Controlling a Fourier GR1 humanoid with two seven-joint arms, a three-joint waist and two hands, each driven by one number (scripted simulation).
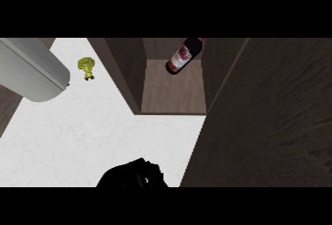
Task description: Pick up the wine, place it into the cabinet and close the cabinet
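From the head view, the wine bottle (182,56) is dark glass with a red and white label, and it leans to the right inside the open cabinet (172,90) toward its back. A black hand (133,175) shows at the lower edge, just left of the cabinet door (266,118); which hand it is and how its fingers stand I cannot tell, and it touches no object. A small yellow-green vegetable (85,67) lies on the white counter (97,132) left of the cabinet, beside a grey cylinder (32,70).
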